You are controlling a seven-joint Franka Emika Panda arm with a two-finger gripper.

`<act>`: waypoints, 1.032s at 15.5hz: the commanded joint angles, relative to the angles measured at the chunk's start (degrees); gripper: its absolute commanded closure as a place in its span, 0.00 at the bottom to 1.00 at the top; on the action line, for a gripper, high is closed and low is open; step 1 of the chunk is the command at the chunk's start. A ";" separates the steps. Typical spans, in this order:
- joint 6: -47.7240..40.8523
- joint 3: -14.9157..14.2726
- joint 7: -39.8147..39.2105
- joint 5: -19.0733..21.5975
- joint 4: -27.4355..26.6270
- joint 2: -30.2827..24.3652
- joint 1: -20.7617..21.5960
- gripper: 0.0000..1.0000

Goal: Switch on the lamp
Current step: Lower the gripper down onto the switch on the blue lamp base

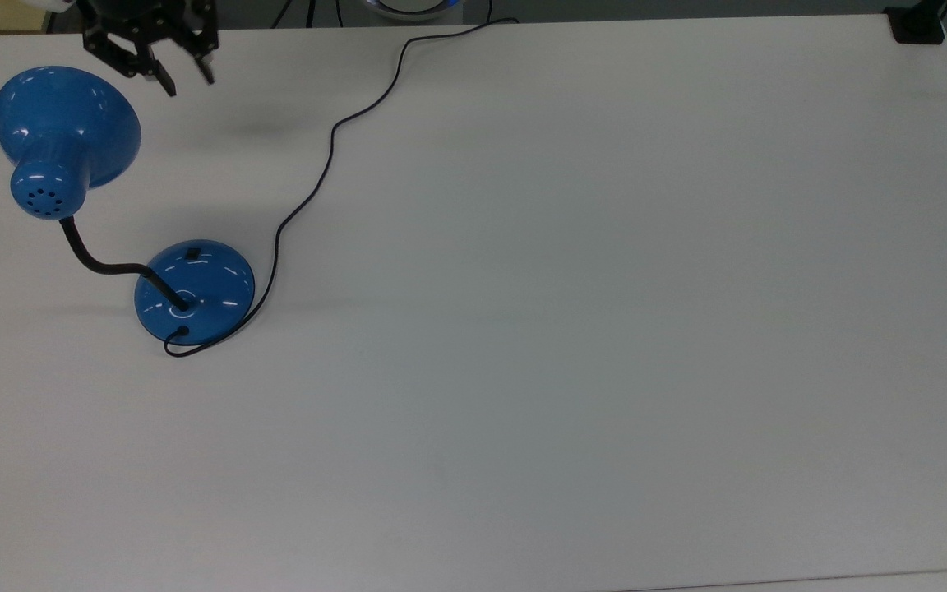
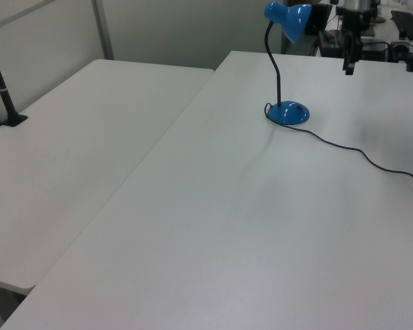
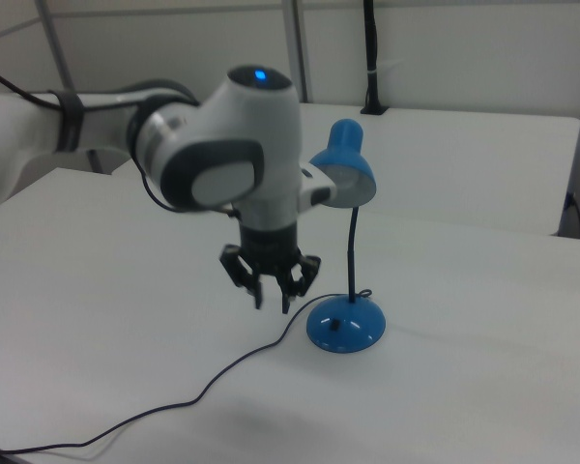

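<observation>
The lamp stands on the white table, its blue cone shade at the top view's left. A black gooseneck bends down to the round blue base. On the base sits a small black switch. The thin black cord snakes off to the far edge. My gripper hovers open with nothing between its fingers, above the table beside the shade and well apart from the base. In the right view the gripper hangs just left of the base and over the cord. The left view has the gripper behind the lamp.
A second white table adjoins in the left view, with a black post clamped at its edge. Another black clamp sits at the top view's far right corner. Wide bare tabletop stretches to the right of the lamp in the top view.
</observation>
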 commanded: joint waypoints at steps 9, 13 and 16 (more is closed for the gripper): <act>29.96 -0.64 0.29 11.76 -5.49 10.21 2.52 1.00; 36.74 -0.47 3.11 13.26 -4.87 13.91 3.75 1.00; 39.72 -0.29 4.42 14.57 -3.21 16.81 4.54 1.00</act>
